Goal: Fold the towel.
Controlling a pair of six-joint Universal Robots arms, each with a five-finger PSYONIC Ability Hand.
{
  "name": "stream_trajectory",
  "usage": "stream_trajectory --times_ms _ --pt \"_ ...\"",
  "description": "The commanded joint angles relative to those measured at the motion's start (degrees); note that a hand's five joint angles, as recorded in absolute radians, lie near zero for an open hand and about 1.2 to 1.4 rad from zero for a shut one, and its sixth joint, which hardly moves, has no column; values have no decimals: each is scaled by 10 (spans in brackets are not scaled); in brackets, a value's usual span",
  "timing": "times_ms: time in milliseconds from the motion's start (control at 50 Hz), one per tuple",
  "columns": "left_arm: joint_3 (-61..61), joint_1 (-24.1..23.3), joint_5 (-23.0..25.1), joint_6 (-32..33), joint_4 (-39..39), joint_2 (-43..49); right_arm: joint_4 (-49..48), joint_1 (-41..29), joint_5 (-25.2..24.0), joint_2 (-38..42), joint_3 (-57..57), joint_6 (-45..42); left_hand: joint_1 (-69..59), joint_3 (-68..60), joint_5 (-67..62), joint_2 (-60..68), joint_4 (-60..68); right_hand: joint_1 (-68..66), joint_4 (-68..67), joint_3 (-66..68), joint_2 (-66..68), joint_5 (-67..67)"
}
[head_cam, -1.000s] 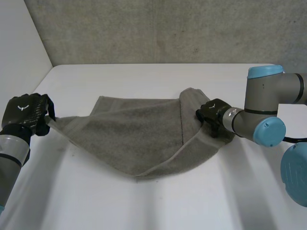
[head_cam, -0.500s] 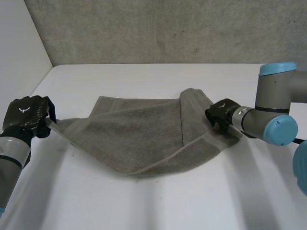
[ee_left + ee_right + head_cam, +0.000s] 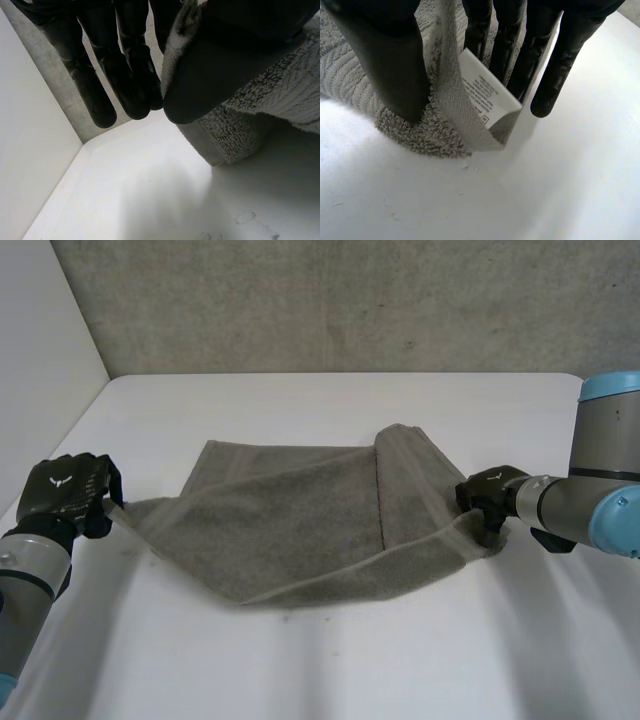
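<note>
The left hand (image 3: 68, 495) is closed on the left corner of the towel (image 3: 300, 530). In its wrist view the thumb (image 3: 210, 75) pinches the hemmed corner against straight fingers (image 3: 125, 80), and the cloth hangs just off the bench (image 3: 330, 670). The right hand (image 3: 490, 498) grips the opposite end. In its wrist view the woven hem runs between thumb and fingers, with a white printed label (image 3: 487, 92) folded in the same pinch.

Around the hands the white bench carries the towel. A rough concrete wall (image 3: 350, 300) closes off the far side and a plain white panel (image 3: 40, 350) stands on the left.

The towel is grey terry with a flat band along its hem. Its far part lies flat on the bench. The near edge is raised at the left hand and sags to the surface towards the right one. A dark straight line crosses the cloth near the right end, where a flap lies doubled over.

Its long axis runs across the bench from one hand to the other, and the sagging edge faces the robot.
</note>
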State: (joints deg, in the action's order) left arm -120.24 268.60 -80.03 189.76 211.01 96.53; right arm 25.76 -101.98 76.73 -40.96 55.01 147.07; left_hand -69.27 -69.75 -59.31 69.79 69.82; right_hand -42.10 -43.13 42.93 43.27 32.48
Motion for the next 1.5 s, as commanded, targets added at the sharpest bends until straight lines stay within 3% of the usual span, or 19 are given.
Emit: stream_trajectory --times_ms 20,100,180,380,520,680,920,1120,1340,1500 --pt "-2 -3 0 0 4 0 0 11 -6 -15 14 39 -107 -103 -107 102 102 -60 -49 51 48 56" --pt "-6 -4 0 0 5 0 -2 17 -15 -32 29 60 -107 -103 -107 102 102 -186 -175 177 174 182" --pt "-9 -9 3 0 5 10 -11 31 -44 -72 74 80 8 13 9 -13 -14 -379 -368 370 367 375" --pt "-8 -12 51 25 14 60 -83 85 -121 -191 241 98 214 219 214 -219 -219 -379 -369 371 367 375" --pt "-12 -12 106 122 35 100 -160 120 -138 -263 365 100 313 318 313 -318 -318 -379 -369 371 367 375" --pt "-32 -6 160 187 71 116 -208 141 -167 -290 443 100 326 331 327 -332 -332 -379 -369 371 367 375" --pt "-63 -4 164 223 114 113 -208 143 -178 -290 442 99 313 318 313 -318 -318 -379 -369 371 367 375" --pt "-69 3 165 290 120 111 -208 166 -178 -297 433 98 254 259 255 -259 -260 -379 -369 371 367 375" --pt "-83 15 180 294 122 105 -211 209 -178 -336 424 113 229 234 229 -234 -234 -379 -369 371 367 375" --pt "-95 16 242 294 121 104 -229 214 -178 -343 425 154 168 173 169 -174 -174 -379 -369 371 367 375"
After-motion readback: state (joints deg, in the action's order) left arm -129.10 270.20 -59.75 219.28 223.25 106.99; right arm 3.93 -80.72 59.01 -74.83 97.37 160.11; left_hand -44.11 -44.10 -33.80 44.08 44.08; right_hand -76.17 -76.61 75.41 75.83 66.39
